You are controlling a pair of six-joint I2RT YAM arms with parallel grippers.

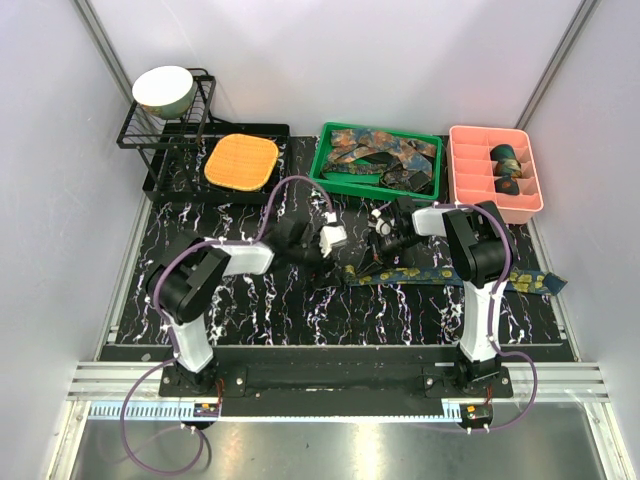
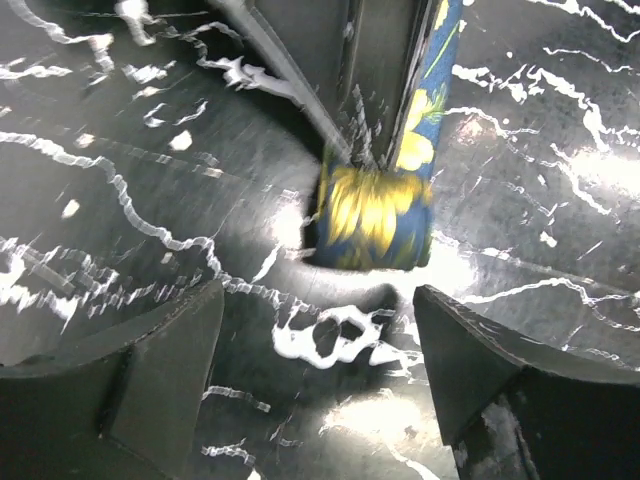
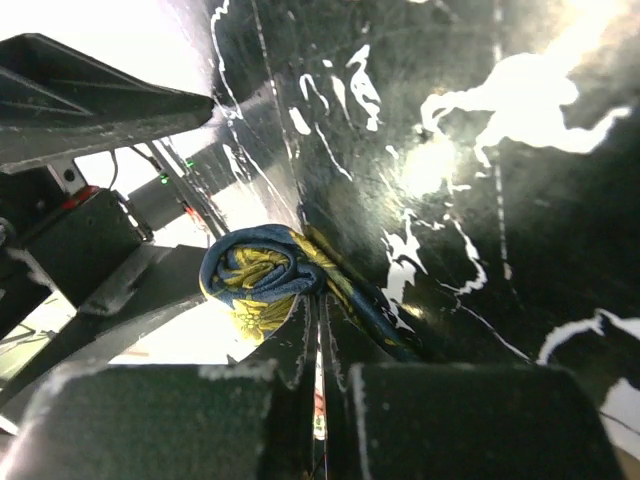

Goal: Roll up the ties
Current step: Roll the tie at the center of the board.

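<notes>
A navy tie with yellow paisley lies stretched along the marble mat, its left end rolled into a small coil. My right gripper is shut on the tie at this coil; in the right wrist view the fingers pinch the strip just beside the roll. My left gripper is open and empty just left of the coil. In the left wrist view the coil lies beyond the two spread fingers, apart from them. Several more ties fill the green bin. Two rolled ties sit in the pink tray.
An orange waffle pad lies at the back left on a black tray. A wire rack holds a white bowl. White walls enclose the mat on three sides.
</notes>
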